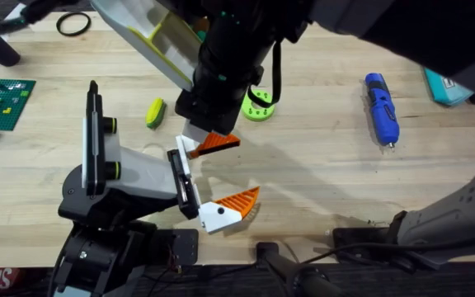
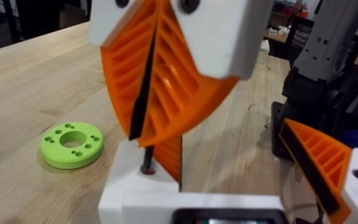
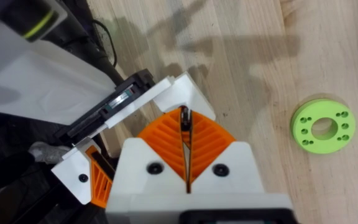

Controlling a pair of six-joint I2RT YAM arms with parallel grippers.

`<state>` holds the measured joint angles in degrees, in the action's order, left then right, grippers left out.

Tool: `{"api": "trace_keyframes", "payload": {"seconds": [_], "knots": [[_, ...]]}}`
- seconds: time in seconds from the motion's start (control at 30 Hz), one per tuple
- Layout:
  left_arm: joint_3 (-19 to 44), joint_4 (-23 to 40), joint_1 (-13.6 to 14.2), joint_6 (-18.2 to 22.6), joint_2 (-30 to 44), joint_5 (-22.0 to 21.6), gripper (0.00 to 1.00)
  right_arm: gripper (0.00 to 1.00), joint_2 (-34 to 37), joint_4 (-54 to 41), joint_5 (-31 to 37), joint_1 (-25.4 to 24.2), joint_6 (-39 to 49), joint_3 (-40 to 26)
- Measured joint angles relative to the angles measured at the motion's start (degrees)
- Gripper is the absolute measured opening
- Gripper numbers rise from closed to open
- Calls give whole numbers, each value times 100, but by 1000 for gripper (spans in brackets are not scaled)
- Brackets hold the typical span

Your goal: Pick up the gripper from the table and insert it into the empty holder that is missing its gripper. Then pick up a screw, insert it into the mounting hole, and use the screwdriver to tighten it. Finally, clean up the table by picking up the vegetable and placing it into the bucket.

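Observation:
My left gripper (image 1: 231,175) is open, its white fingers with orange pads spread wide. The far finger (image 1: 209,146) is the gripper piece, seated on the black holder (image 1: 184,183). My right arm reaches across from the upper right. Its gripper (image 3: 185,121) is shut on a thin black screw (image 2: 145,127), whose tip stands at a hole in that finger's white base (image 2: 143,177). The blue screwdriver (image 1: 382,107) lies at the right. A yellow-green vegetable (image 1: 155,113) lies left of the arm. The bucket is out of view.
A bright green disc with holes (image 1: 259,106) lies beside the right arm. A teal flat object (image 1: 445,87) sits at the far right, a green studded plate (image 1: 2,95) at the far left, and a black ring (image 1: 72,23) at the back left.

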<state>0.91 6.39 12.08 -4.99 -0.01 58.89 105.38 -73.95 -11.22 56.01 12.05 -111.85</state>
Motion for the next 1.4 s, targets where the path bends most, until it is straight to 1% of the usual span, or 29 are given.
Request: {"api": "trace_keyframes", "payload": {"seconds": [0.13,0.27,0.57,0.77,1.07,1.23,1.27,1.3,1.37,1.4], "knots": [[0,-4,0,0,0,2,985,8,0,-22,-3,2,-2,2],[0,-6,0,0,2,2,985,8,0,-15,-202,2,-2,2],[0,-6,0,0,0,2,986,8,17,-20,-305,2,-2,2],[0,0,0,-85,2,2,986,8,214,-24,-269,0,-2,2],[0,-4,0,-87,2,2,986,8,227,-63,-168,2,-2,2],[0,-6,0,-83,0,2,986,239,232,-63,-162,2,-3,4],[0,-4,0,-85,0,2,986,488,236,-61,-166,2,-17,4],[0,-4,0,-83,2,2,986,605,236,-65,-157,2,-20,4],[0,-4,0,-85,2,-2,986,896,236,-89,-99,-2,-10,4],[0,-4,0,-85,2,0,986,964,236,-108,-65,-15,-3,4]]}}
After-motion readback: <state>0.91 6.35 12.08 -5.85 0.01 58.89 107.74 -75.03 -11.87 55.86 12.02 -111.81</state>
